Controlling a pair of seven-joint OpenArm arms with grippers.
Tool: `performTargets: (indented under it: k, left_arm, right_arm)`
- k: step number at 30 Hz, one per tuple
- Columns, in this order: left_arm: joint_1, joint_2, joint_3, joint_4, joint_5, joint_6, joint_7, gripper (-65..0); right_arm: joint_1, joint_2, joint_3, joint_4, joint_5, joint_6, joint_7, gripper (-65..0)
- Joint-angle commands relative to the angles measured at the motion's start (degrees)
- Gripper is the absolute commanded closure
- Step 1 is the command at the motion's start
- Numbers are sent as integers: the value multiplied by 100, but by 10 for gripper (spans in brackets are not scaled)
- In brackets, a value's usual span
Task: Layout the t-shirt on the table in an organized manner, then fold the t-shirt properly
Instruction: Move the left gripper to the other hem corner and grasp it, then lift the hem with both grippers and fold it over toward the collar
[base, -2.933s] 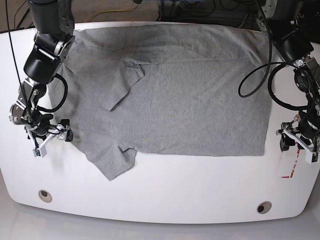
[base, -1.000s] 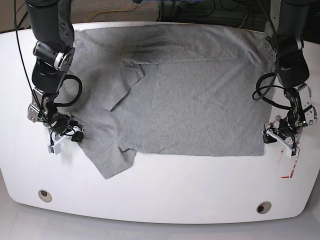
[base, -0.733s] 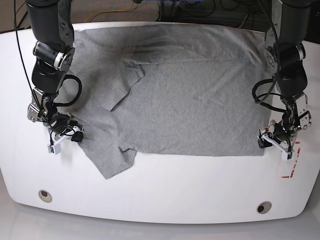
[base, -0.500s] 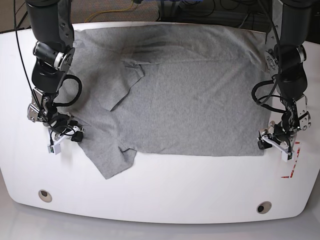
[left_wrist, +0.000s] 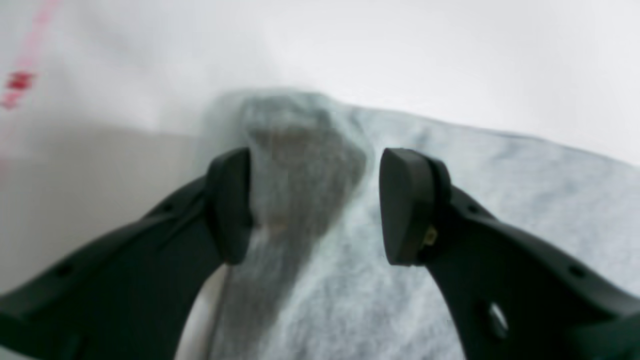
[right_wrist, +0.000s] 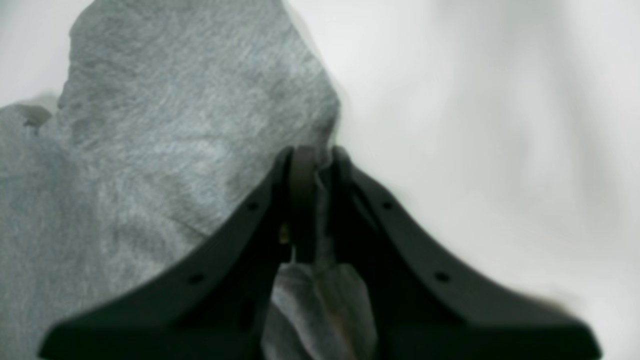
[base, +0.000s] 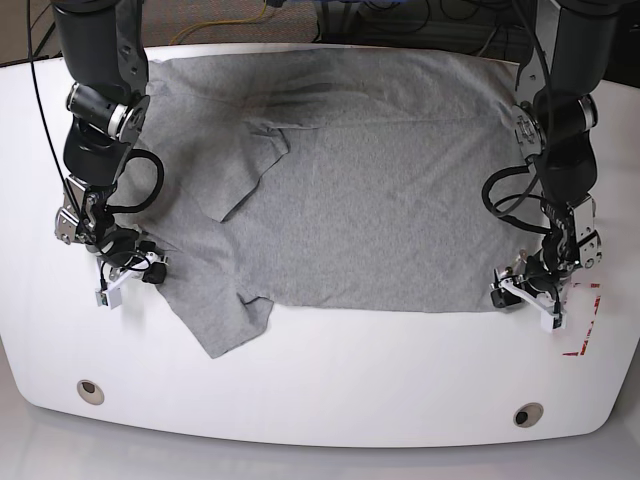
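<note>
Near edge first: the t-shirt (base: 370, 190) lies spread on the table (base: 320, 380), long axis running left-right, hem end at scene right, sleeves and collar at scene left, one sleeve flopped toward the near-left and a folded flap lying across the chest. The relation that matters: the near hem corner sits right between the left gripper (base: 525, 296) pads at the near-right. In the left wrist view a bunched ridge of grey cloth stands in the gap, touching the left pad (left_wrist: 232, 205), with clear space to the right pad, so the jaws are wide and nothing is pinched yet. Judgement: closing straight down on that ridge gets the corner, no lateral move needed. Risk is the cloth slipping out toward the open side. The right gripper (base: 125, 272) at scene left is already narrow and clamped on the shirt's edge beside the near sleeve; the right wrist view shows cloth pinched between its fingertips (right_wrist: 302, 200). Each arm covers its own near corner, so once both hold, the pair can tension or lift that near edge toward the far side. Far edge lies flat up against the far rim.
</note>
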Motion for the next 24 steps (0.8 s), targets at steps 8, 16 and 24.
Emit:
performTargets:
  k: [8,16,24]
  left_arm:
    - [-58,0,13,77,48,-15,228,-103]
    - [-23,0,4,516,48,-15,254,-21]
    - [-41,9,-31,1132,30,-24,755,-1]
  right_arm:
    - [136,80,-8,77,57,36,61,-57]
    - [136,80,-8,86,57,36,61,-13]
    - [136,80,-8,552,57,36,-150,0]
